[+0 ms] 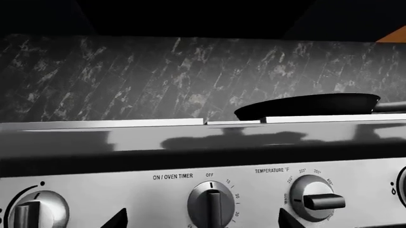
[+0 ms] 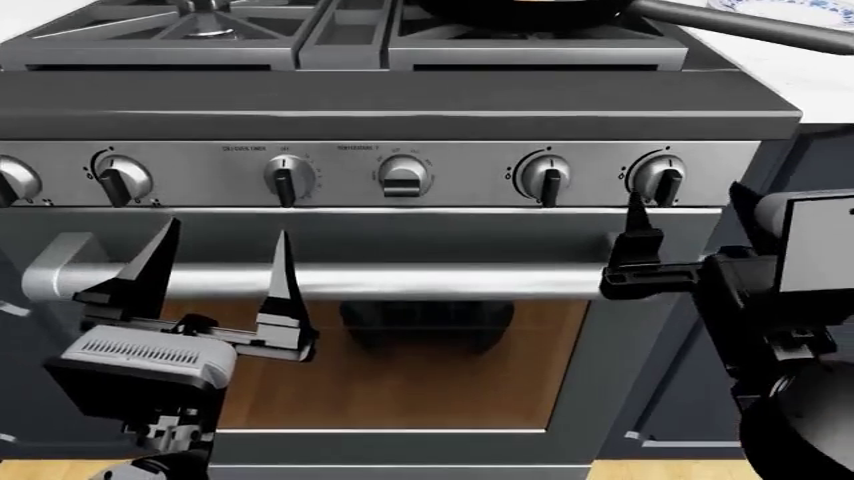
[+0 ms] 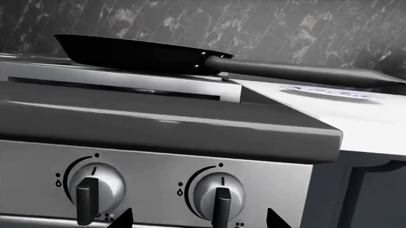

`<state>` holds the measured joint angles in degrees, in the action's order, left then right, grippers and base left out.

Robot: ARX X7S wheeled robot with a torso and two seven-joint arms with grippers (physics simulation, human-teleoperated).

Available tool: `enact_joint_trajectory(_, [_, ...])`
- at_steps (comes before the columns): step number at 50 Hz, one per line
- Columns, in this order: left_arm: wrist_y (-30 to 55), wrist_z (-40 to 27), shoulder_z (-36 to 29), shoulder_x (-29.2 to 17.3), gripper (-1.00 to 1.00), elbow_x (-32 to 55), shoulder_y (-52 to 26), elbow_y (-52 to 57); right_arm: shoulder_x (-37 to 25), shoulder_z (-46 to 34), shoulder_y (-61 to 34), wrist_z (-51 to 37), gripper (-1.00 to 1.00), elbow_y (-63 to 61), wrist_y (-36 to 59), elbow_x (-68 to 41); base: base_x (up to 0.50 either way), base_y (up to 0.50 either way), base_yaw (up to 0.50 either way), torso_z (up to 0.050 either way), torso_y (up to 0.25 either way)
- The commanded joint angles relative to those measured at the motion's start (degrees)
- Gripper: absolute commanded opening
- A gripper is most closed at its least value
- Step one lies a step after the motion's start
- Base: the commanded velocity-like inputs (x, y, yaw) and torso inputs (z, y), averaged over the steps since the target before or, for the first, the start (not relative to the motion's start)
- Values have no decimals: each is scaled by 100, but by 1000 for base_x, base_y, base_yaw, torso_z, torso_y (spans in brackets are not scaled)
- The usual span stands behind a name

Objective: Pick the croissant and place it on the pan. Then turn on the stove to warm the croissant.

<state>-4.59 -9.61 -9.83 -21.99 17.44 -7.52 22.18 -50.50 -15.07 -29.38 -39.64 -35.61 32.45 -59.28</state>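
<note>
Left wrist view: the stove (image 1: 203,190) fills the frame, a brushed steel panel with round silver knobs under a dark marbled back wall. The oven timer knob (image 1: 211,203) points to off; the temperature knob (image 1: 312,198) has its black bar turned sideways. The pan (image 1: 307,105), round, black and glossy, sits on the far right grate. Its inside is hidden, so the croissant cannot be seen.

Head view: the left gripper (image 2: 220,275) hangs in front of the oven's bar handle (image 2: 400,282), its two black pointed fingers spread wide and holding nothing. The right gripper (image 2: 638,255) reaches up to just below the far right burner knob (image 2: 659,180); whether its fingers are apart or together cannot be told here. A patterned plate (image 2: 787,8) shows at the far right corner.

Right wrist view: two finger tips frame the right burner knob (image 3: 219,192), so that gripper looks spread around it, not yet clamped. The pan's long straight handle (image 3: 298,73) runs right over the pale counter (image 3: 368,118).

Judging by this, the knob turn is what remains; the croissant's placement cannot be confirmed.
</note>
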Motion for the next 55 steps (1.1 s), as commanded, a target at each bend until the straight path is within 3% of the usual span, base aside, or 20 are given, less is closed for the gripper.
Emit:
enact_joint_trajectory(1, [-8,-13,-7,-5,100,9,-20,-62,223,-149,-298,180,100,467,75,10,0,0,0,0,0])
enact_joint_trajectory(55, [-21,-87,-64,-38,100,44,-58,-167,507,-343,-618,214,100,1189,160,266,0,0,0,0,0])
